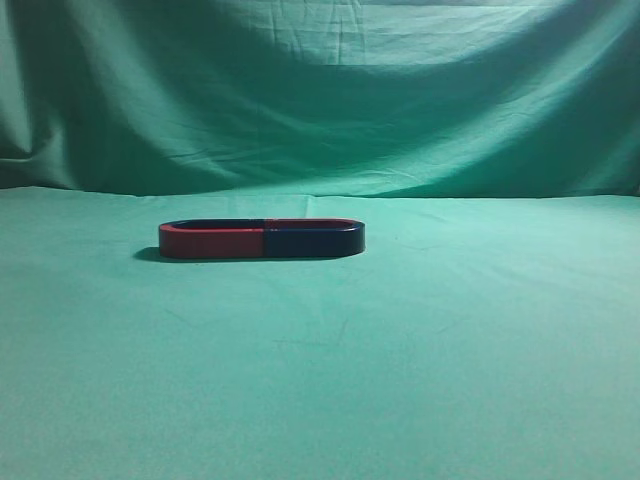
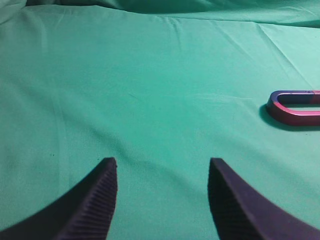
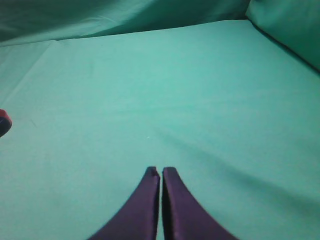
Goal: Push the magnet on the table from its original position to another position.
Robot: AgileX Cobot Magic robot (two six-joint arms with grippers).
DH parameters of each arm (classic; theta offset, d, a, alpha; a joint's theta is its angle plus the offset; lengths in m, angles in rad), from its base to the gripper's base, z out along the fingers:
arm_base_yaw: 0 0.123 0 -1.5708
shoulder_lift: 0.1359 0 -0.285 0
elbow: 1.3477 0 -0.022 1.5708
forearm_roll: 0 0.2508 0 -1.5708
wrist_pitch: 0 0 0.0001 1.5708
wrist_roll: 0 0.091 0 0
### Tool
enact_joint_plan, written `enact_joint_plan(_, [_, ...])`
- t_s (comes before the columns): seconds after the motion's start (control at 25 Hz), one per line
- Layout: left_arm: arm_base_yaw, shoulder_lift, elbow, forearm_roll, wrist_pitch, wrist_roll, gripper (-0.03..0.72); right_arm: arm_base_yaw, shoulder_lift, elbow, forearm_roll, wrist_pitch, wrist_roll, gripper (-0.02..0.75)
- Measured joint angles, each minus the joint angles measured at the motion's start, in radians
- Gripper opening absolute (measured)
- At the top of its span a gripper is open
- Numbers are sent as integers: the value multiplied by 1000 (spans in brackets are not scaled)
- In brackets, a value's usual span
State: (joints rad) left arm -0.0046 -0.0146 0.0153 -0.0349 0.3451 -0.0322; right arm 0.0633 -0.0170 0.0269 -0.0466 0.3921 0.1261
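Note:
The magnet (image 1: 262, 239) is a long flat loop, red on its left half and dark blue on its right half. It lies on the green cloth a little left of the middle in the exterior view. Its rounded end also shows at the right edge of the left wrist view (image 2: 295, 107), and a small corner of it at the left edge of the right wrist view (image 3: 4, 122). My left gripper (image 2: 162, 162) is open and empty, well to the left of the magnet. My right gripper (image 3: 160, 171) is shut and empty, well to the right of it. Neither arm shows in the exterior view.
A green cloth (image 1: 420, 360) covers the whole table and hangs as a backdrop (image 1: 330, 90) behind it. The cloth has shallow creases. Nothing else lies on it.

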Motion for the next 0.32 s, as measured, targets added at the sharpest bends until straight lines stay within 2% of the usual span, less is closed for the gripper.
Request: enact_joint_plan(0.32, [0, 0, 0, 0, 0, 0, 372, 0, 0, 0, 0, 0, 0, 0])
